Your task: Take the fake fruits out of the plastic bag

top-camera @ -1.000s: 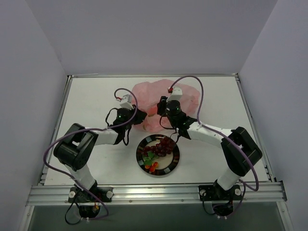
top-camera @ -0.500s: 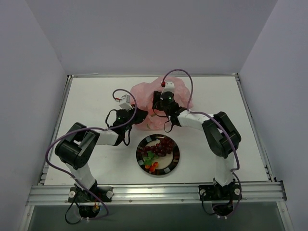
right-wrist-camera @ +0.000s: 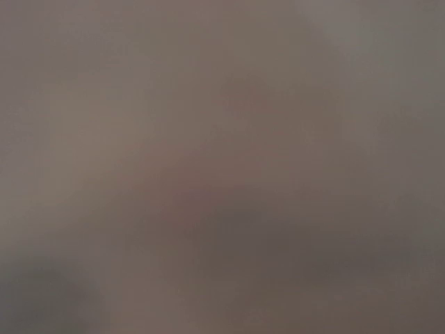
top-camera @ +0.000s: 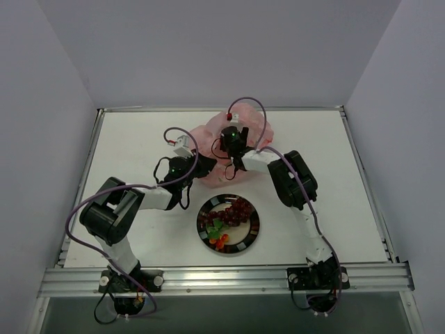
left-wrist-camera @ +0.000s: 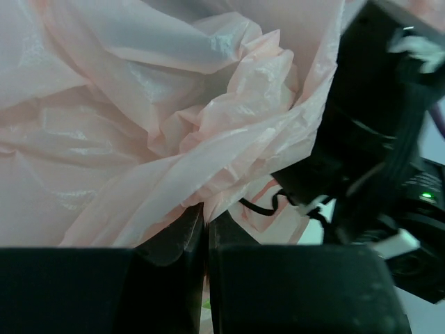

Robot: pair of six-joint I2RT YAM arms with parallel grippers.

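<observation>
On the left, the left gripper (top-camera: 204, 169) is closed, and its two black fingers (left-wrist-camera: 174, 243) pinch a fold of the large crinkly translucent pink plastic bag (top-camera: 211, 132) at the bag's near left edge. In the left wrist view the thin film is pressed between the two fingers, and the bag (left-wrist-camera: 174, 104) rises above them in many soft, shiny wrinkles. The bag lies at the far middle of the white table (top-camera: 139, 139), bunched up into a loose heap. What is inside it cannot be seen.

The right gripper (top-camera: 227, 152) reaches over the middle of the bag from the right and points down into the plastic. Its fingers are hidden by the arm and the film, and the right wrist view is only a grey-pink blur, so though it is wide open, I cannot tell if it holds something.

Nearer to the arm bases, apart from the bag, stands a round dark-rimmed plate (top-camera: 256, 226) with a cream inside. On it lie a dark red-purple grape bunch (top-camera: 238, 211), knobby in shape, and small orange pieces with green leaves (top-camera: 219, 236).

The table is flat and matt with a metal rail (top-camera: 222, 278) along the near edge. Plain pale grey walls (top-camera: 208, 56) close it on three sides.
</observation>
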